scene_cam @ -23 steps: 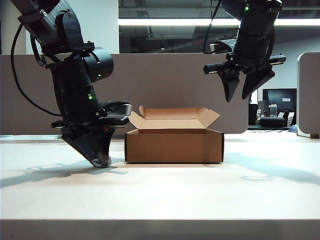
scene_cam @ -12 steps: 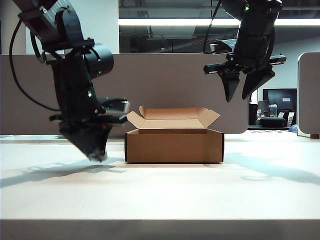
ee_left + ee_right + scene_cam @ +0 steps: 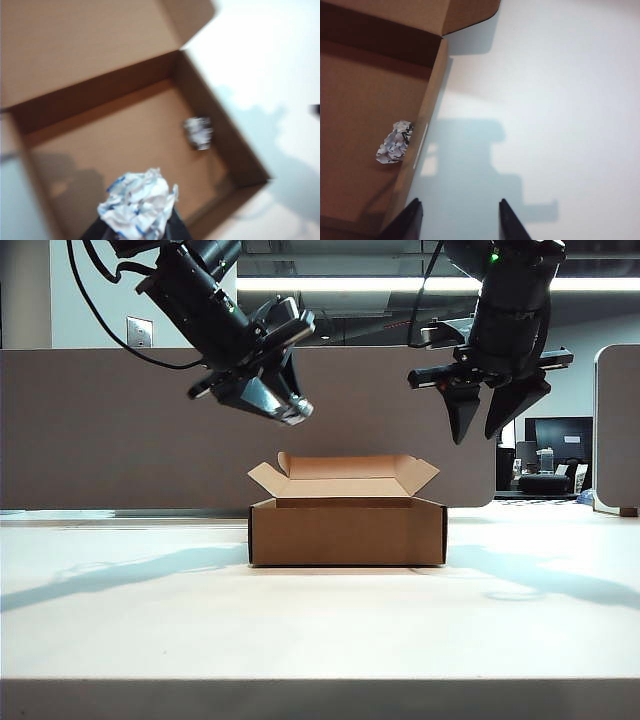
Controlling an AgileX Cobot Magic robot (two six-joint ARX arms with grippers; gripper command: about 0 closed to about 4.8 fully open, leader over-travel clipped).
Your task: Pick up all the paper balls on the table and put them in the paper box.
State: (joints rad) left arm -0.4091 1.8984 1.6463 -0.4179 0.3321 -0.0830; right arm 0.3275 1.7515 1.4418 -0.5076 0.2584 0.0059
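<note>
With one paper ball (image 3: 395,142) already in the paper box (image 3: 347,530) on the desk (image 3: 320,620), the left gripper (image 3: 292,410), jaws clamped on the second paper ball (image 3: 138,202), hangs over the box's left edge, so an early release risks a rim bounce, while the right gripper (image 3: 492,418) hovers, jaws apart and empty.

Left gripper (image 3: 296,410) raised, fingers clamped; right gripper (image 3: 483,430) raised, fingers apart.
</note>
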